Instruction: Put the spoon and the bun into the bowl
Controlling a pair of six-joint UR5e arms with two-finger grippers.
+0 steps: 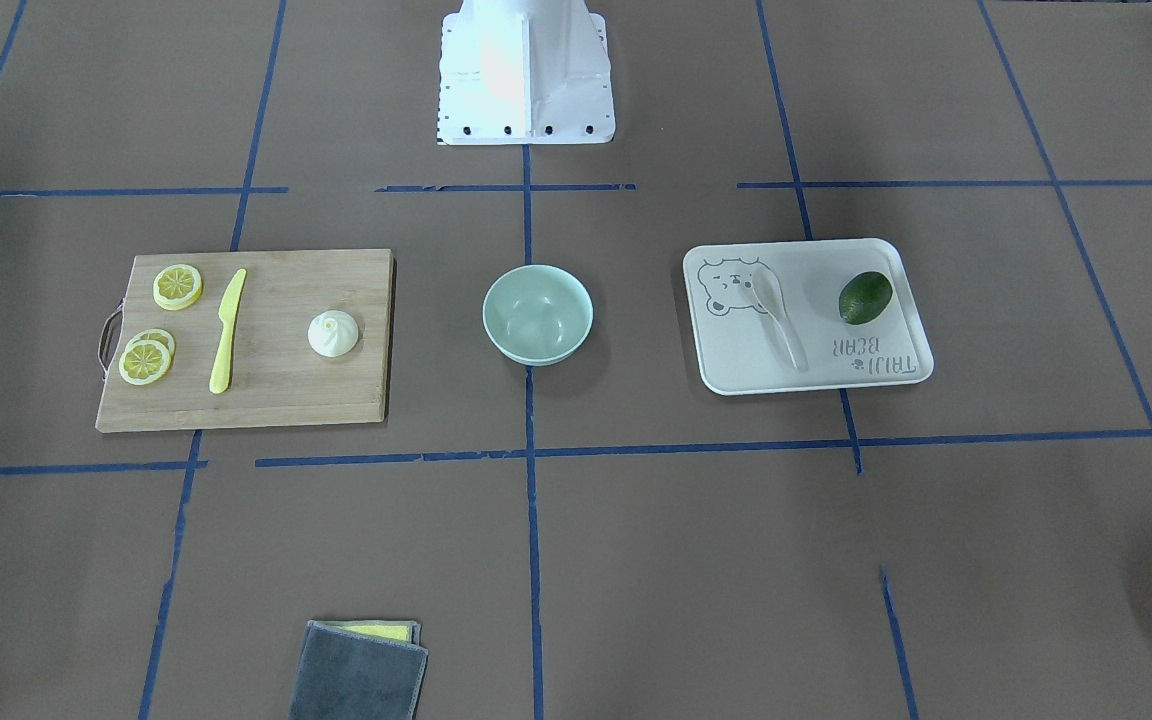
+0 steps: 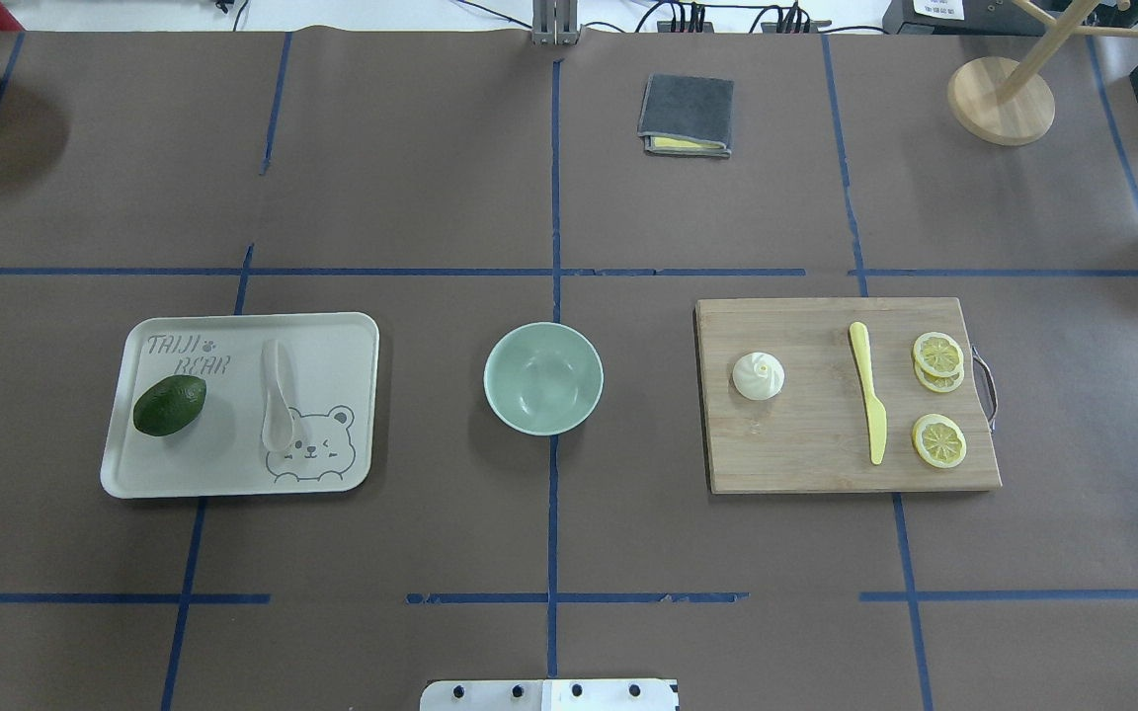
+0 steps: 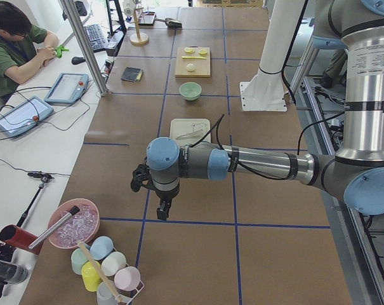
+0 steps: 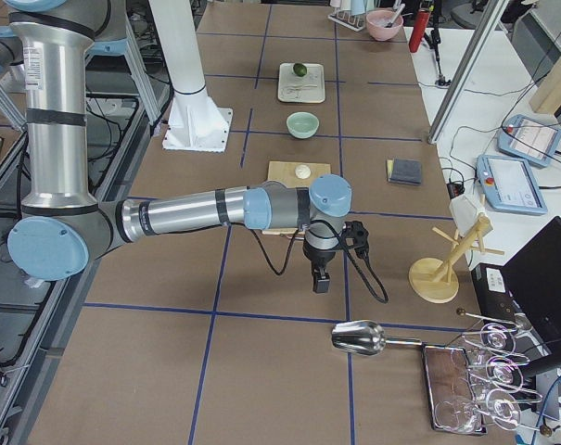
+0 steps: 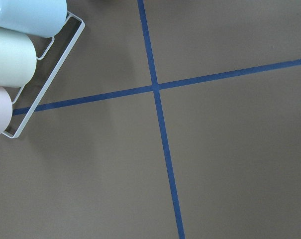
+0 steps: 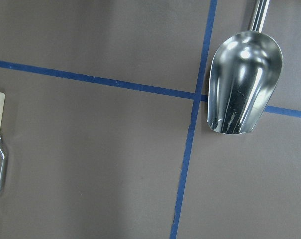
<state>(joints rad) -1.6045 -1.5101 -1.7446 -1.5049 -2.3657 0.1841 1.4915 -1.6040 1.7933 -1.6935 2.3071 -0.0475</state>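
Count, left to right: left gripper (image 3: 161, 213) hangs over taped paper beyond left table end, jaw opening cannot tell. Tray (image 2: 233, 476) ×1, holding avocado (image 2: 170, 406) ×1 and spoon (image 2: 278, 405) ×1. Spoon right of avocado, apart from it, scoop nearer, on bear drawing. Bowl (image 2: 542, 380) ×1, alone on paper, wide gaps to tray and cutting board (image 2: 806, 449). Board ×1. Bun (image 2: 759, 376) ×1 near board's left edge, well apart from yellow knife (image 2: 868, 400) ×1. Lemon slices (image 2: 939, 440) ×3 along right edge. Right gripper (image 4: 319, 278) beyond right end, opening cannot tell.
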